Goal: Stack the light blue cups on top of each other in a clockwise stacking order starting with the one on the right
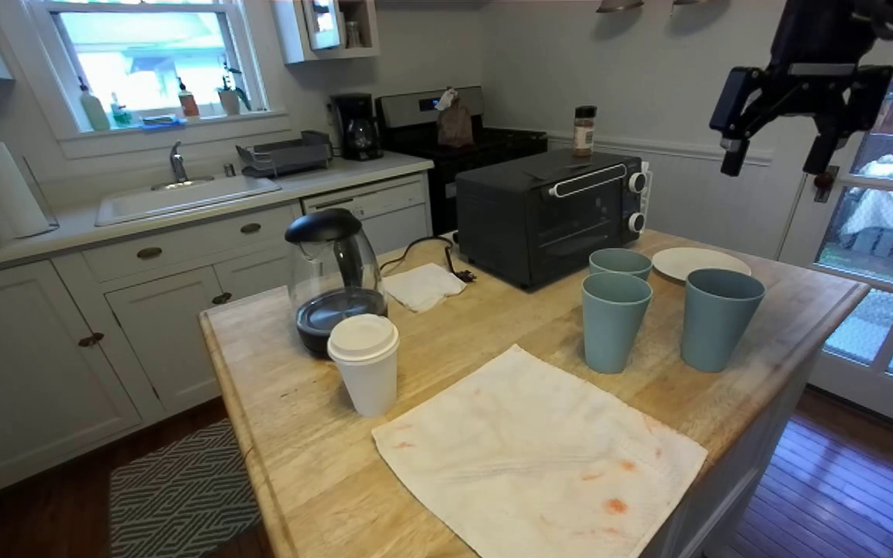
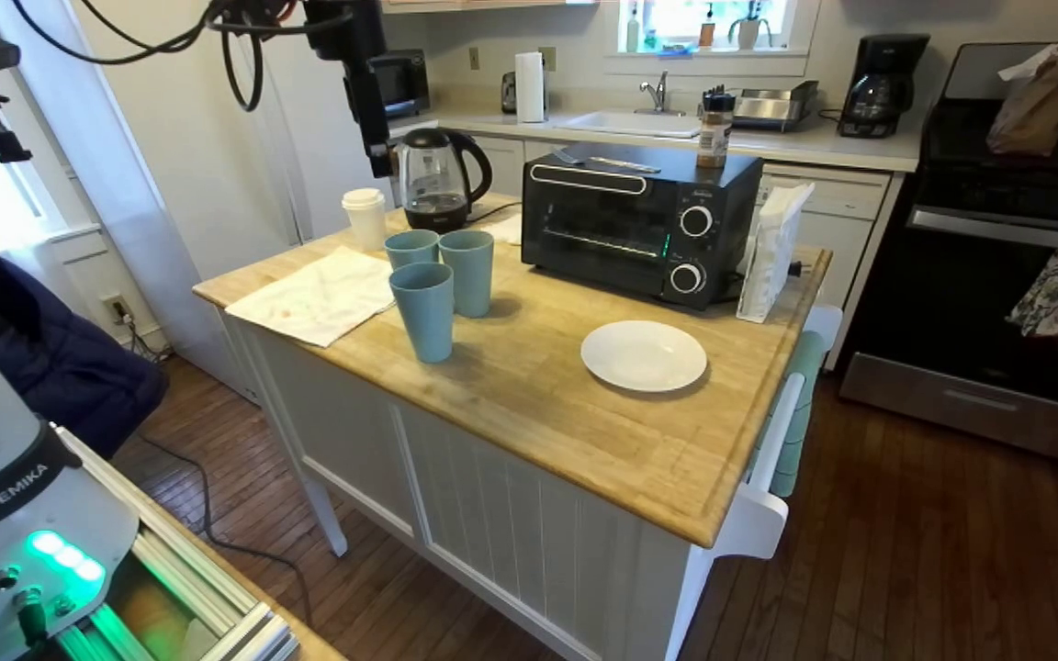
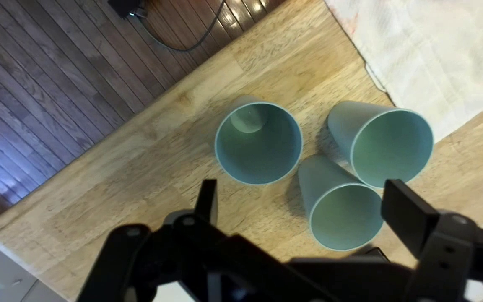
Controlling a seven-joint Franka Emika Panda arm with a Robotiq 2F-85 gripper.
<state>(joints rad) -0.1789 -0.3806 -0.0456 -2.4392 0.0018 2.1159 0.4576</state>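
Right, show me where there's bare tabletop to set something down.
Bare wood lies between the light blue cups and the white plate, in front of the toaster oven. Another patch is bordered by the cloth, white cup and toaster oven. It's crowded where the three cups cluster closely.

Table (image 2: 529, 395), wooden top. Directly on it:
- Light blue cups (image 1: 615, 329), three, tapered, upright, grouped; two stand rim to rim, contact uncertain; the third nearest the long edge.
- Cloth (image 1: 532, 457), off-white, orange-stained, spread flat near the cups.
- White cup (image 1: 369, 380), lidded, upright, near the cloth.
- Glass jug (image 2: 422, 179), black lid and handle, near the white cup.
- Napkin (image 1: 425, 287), white.
- Toaster oven (image 2: 593, 216), black.
- Black plug (image 1: 465, 275) with cord, near the oven.
- White plate (image 2: 644, 355), round.
- White upright object (image 2: 772, 262), unidentified, just beside the oven.
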